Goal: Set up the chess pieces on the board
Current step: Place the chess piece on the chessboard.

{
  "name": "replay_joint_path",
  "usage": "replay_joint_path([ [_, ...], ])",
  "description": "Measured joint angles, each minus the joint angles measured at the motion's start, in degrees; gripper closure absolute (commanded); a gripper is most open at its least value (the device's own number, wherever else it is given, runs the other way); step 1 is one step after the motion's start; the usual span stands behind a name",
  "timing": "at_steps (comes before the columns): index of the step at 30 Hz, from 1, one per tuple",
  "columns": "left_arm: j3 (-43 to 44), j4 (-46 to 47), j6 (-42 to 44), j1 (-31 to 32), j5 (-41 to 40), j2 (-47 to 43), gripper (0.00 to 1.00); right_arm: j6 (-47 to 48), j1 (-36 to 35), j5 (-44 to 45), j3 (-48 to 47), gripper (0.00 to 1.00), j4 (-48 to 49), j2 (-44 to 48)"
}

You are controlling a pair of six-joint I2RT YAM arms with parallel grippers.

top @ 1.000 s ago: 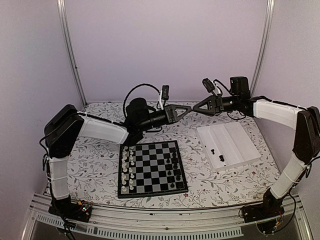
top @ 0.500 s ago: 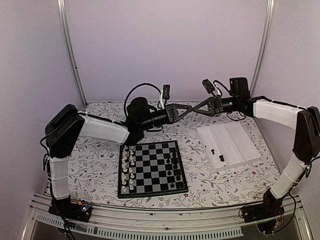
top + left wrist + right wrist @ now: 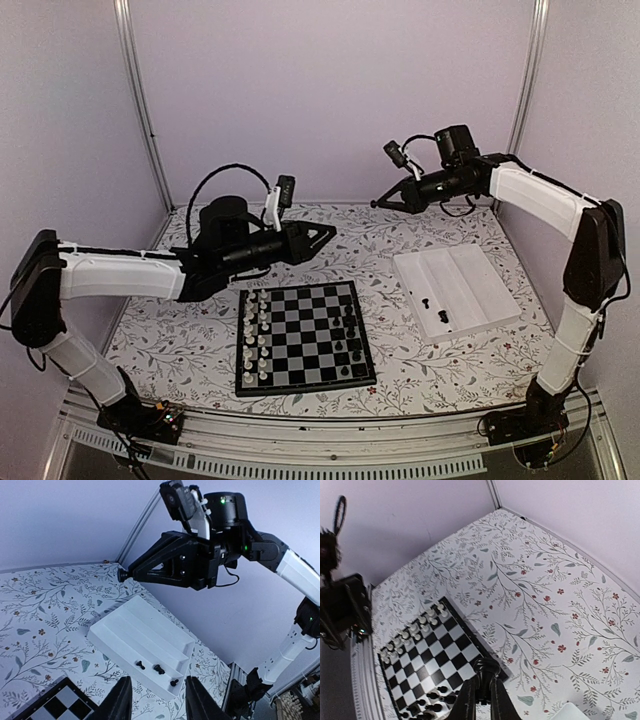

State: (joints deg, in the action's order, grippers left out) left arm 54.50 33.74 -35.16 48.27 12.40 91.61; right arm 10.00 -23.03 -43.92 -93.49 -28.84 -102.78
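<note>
Pinching a black chess piece (image 3: 486, 667) in closed right jaws, aloft at 1 o'clock of the board (image 3: 305, 335), right arm (image 3: 530, 195) stretched long. Holding left jaws apart, empty, at 12 o'clock, left arm (image 3: 130, 275) reaching level. More black pieces (image 3: 159, 669) in the white tray (image 3: 470, 270), 3 o'clock.

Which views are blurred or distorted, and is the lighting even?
Top view: even soft light, no glare; the frame posts bow from lens distortion. Left wrist view: sharp, the right arm crisp. Right wrist view: the left arm at the edge is smeared; the chess piece up close is a black silhouette; the board is sharp.
</note>
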Motion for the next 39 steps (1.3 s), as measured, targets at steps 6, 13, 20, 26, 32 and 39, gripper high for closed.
replay_joint_path([
  [6, -4.2, -11.3, 5.0, -0.2, -7.6, -9.5, 0.58, 9.8, -5.4, 12.1, -9.7, 0.98, -9.0, -9.2],
  [13, -7.2, -19.8, 9.1, -0.9, -13.5, -15.8, 0.57, 17.0, -10.9, 20.4, -19.1, 0.98, -17.0, -18.0],
  [20, -9.6, -22.1, 10.1, -1.8, -16.2, -19.0, 0.56, 21.3, -14.4, 25.7, -24.2, 0.97, -23.2, -25.3],
  [26, -11.2, -22.6, 10.1, -2.0, -16.6, -19.0, 0.56, 23.3, -15.9, 28.0, -26.4, 0.97, -26.6, -28.4],
  [32, -11.4, -22.9, 10.1, -2.3, -16.8, -19.0, 0.56, 24.0, -16.4, 28.6, -26.9, 0.96, -28.1, -30.6],
  [39, -12.3, -23.0, 9.9, -2.4, -16.8, -19.0, 0.56, 24.2, -16.6, 28.5, -26.9, 0.96, -29.4, -32.1],
])
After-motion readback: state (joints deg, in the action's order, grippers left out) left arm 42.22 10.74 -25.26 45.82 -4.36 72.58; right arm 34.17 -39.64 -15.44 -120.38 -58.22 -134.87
